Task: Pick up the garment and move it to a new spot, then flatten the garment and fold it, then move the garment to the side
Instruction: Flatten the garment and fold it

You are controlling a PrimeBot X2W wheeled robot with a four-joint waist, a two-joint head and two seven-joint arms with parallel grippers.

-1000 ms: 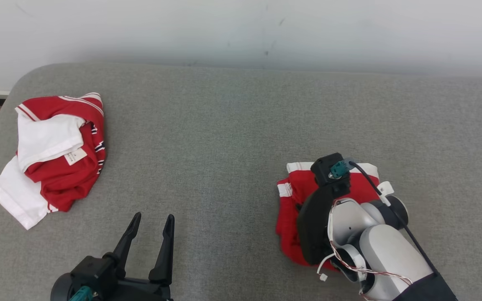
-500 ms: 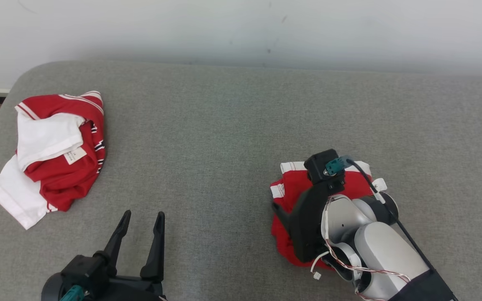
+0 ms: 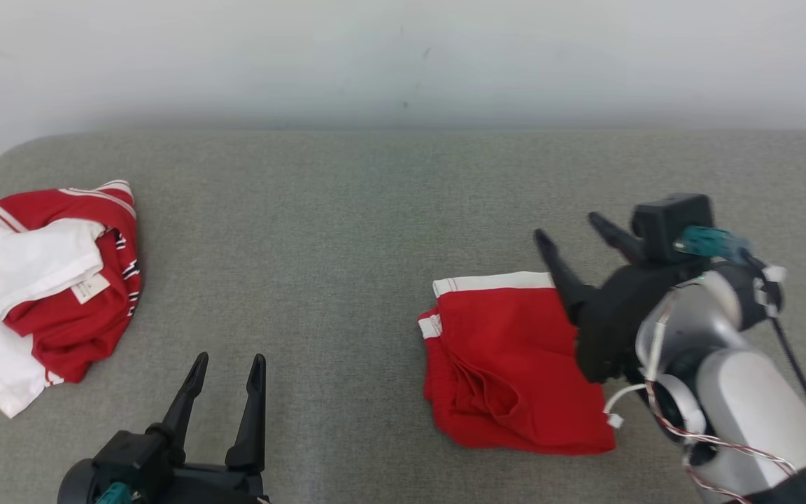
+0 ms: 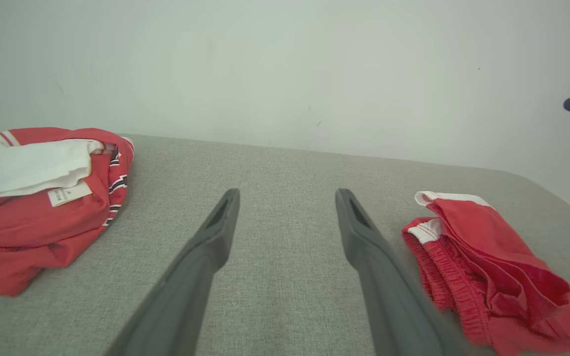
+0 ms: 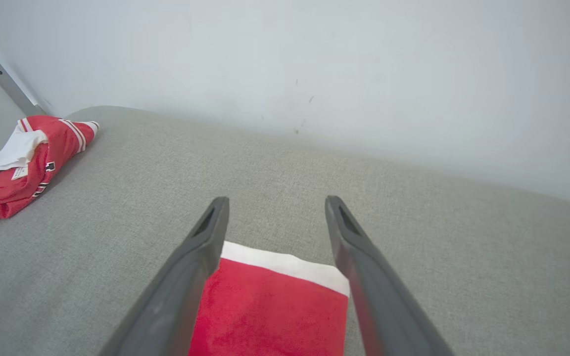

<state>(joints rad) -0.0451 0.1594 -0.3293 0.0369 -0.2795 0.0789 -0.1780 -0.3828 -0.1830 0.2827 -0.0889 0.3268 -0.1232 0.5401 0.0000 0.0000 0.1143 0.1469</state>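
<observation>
Currently your grey surface (image 3: 347,231) carries two pieces of clothing. The bigger, a crumpled red-and-white shirt (image 3: 60,294), sits bunched at the left edge with its label showing. The garment (image 3: 508,364), red with a white band along its far edge, lies folded flat toward the right side, nearer the front edge than the back. Your right hand (image 3: 566,227) hangs raised over the garment's far right corner, fingers spread wide and gripping nothing. Through its wrist camera you see the white band between the two fingers, below them. Your left hand (image 3: 229,358) sits low near the front edge, left of centre, fingers likewise apart and empty, pointing toward the back edge.
</observation>
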